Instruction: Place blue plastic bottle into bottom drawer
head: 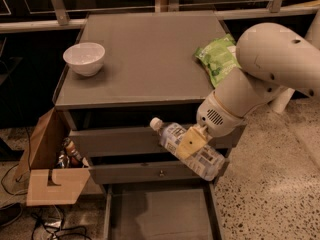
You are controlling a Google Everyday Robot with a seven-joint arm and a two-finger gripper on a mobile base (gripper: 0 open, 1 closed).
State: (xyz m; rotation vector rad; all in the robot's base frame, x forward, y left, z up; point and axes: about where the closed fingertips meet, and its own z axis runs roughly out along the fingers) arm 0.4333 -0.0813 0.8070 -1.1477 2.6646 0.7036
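The blue plastic bottle (187,149), clear with a white cap and pale blue-white label, lies tilted in the air in front of the two upper drawers, cap pointing up-left. My gripper (192,141) is shut on the bottle's middle; one tan finger (192,141) shows across the label. The white arm reaches in from the right. The bottom drawer (116,214) is pulled open below the bottle, a shallow grey tray with low side walls.
A white bowl (84,58) stands on the cabinet top at the left. A green snack bag (218,59) lies at its right edge. An open cardboard box (50,166) with items stands on the floor left of the cabinet, cables beside it.
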